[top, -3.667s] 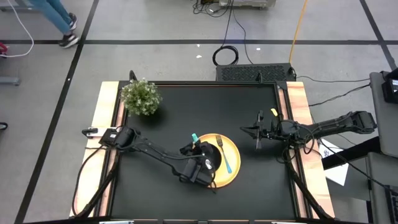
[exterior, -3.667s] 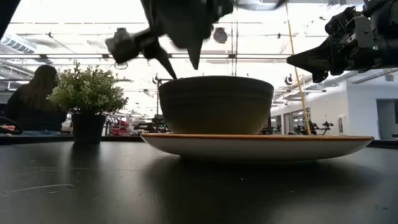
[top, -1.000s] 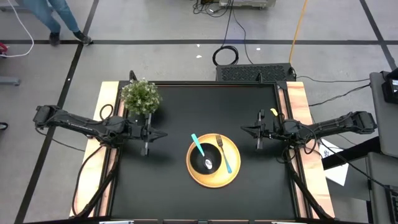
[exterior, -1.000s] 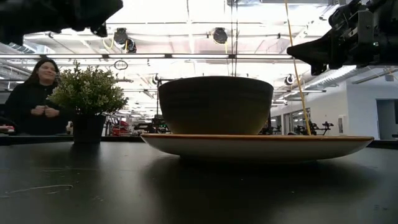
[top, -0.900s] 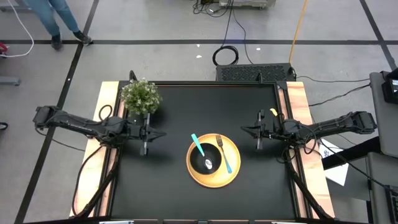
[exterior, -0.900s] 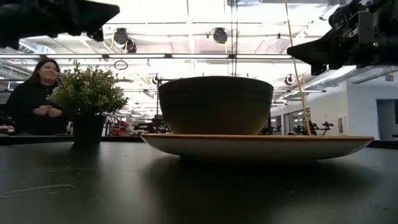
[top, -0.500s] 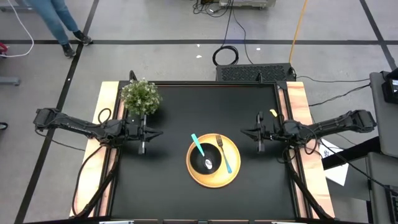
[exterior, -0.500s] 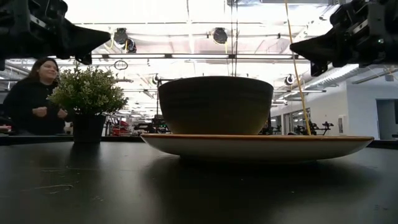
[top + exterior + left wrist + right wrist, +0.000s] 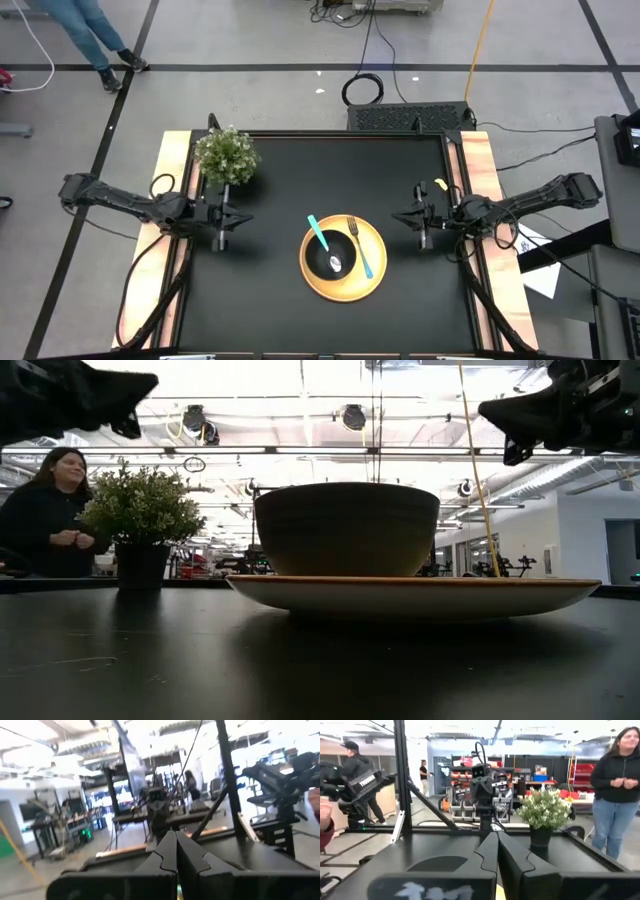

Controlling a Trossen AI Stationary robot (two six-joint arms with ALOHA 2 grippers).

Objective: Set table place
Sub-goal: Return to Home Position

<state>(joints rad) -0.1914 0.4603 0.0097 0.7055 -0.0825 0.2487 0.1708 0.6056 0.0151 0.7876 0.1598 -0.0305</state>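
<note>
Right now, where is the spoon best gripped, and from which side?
Probably its teal handle, from above on the plant side: the spoon leans out over the black bowl rim there, raised and clear of the fork, while its metal end lies inside the bowl.

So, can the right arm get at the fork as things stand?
Probably yes: the fork lies uncovered on the plate, right of the bowl, and bare table separates it from the right gripper, jaws shut.
</note>
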